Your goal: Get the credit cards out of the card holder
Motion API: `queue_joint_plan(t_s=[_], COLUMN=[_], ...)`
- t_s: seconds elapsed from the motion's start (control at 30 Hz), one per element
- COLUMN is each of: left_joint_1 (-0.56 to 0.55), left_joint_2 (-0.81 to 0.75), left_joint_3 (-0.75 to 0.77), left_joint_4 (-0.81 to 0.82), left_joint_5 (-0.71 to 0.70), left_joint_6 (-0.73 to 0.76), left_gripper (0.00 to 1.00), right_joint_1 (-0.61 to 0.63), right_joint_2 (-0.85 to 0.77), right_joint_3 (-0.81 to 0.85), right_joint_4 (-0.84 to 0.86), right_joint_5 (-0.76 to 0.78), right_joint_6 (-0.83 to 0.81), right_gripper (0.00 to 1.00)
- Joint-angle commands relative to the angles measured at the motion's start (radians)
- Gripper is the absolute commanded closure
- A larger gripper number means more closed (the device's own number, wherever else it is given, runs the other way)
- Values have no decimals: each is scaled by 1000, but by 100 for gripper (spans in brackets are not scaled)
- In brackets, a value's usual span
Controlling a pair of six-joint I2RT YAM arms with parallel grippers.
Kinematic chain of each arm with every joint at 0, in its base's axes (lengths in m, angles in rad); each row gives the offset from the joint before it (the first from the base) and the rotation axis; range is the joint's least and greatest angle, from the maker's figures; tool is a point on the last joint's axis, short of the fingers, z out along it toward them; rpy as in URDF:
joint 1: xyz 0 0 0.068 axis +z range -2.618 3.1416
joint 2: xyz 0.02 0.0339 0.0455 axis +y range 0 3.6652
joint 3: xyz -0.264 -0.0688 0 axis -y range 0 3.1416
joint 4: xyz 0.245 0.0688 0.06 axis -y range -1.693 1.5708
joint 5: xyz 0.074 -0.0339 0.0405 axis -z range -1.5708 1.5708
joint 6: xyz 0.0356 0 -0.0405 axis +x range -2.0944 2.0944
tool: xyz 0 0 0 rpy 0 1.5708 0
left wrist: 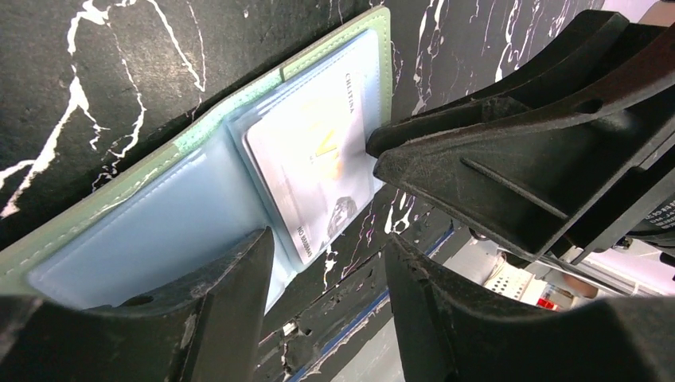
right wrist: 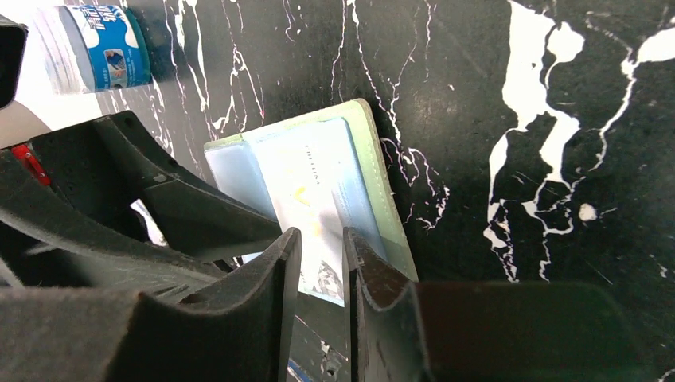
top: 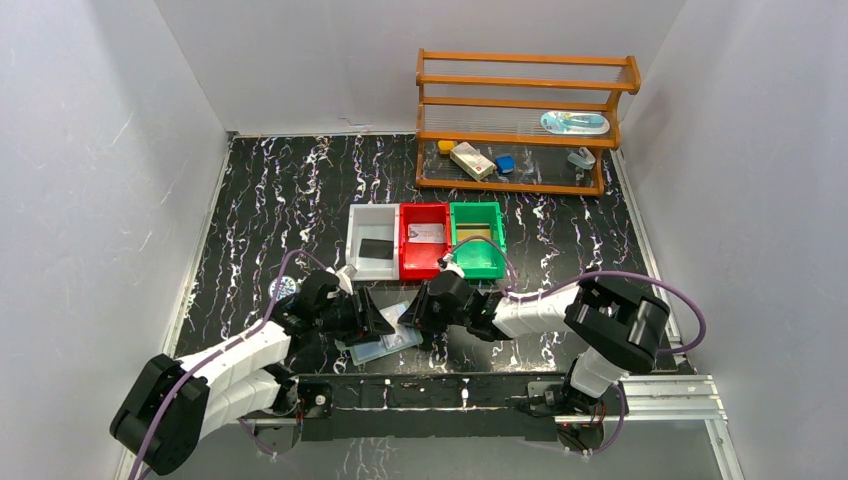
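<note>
The holder lies open on the surface between both tools. A pale card juts from its pocket, with its long axis toward the near edge. The left tool stands open just before the card's free end. The right tool, nearly closed, is set at the card's edge; whether a grip is made cannot be told.

Your left gripper and right gripper are nose to nose over the card holder, by the middle of the table's near edge. There is almost no room between them. Just behind, the white bin, red bin and green bin stand in a tight row. A wooden rack fills the far right corner. A round tin sits beside your left arm. The far left corner is bare.
</note>
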Motion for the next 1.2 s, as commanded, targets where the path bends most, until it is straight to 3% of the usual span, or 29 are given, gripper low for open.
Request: queue_joint_plan(t_s=[0.0, 0.43, 0.63, 0.8, 1.17], left_joint_1=[5, 4, 5, 4, 5], left_joint_2=[-9, -48, -87, -78, -88], left_joint_3=[-44, -139, -153, -156, -173], left_joint_4=[99, 231, 260, 322, 417], left_joint_5=[-12, -62, -63, -36, -42], left_joint_6=[-60, -135, -141, -141, -159], left_gripper=[50, 68, 86, 95, 94], right_joint_1=[3, 4, 6, 6, 7], right_joint_2=[49, 68, 81, 91, 110], right_joint_3=[-41, -76, -81, -81, -94], right_joint_4=[-73, -21, 3, 22, 75], right_joint_5=[-5, -43, -60, -75, -107], right_joint_6=[7, 34, 38, 39, 50], right_gripper=[65, 66, 66, 66, 67])
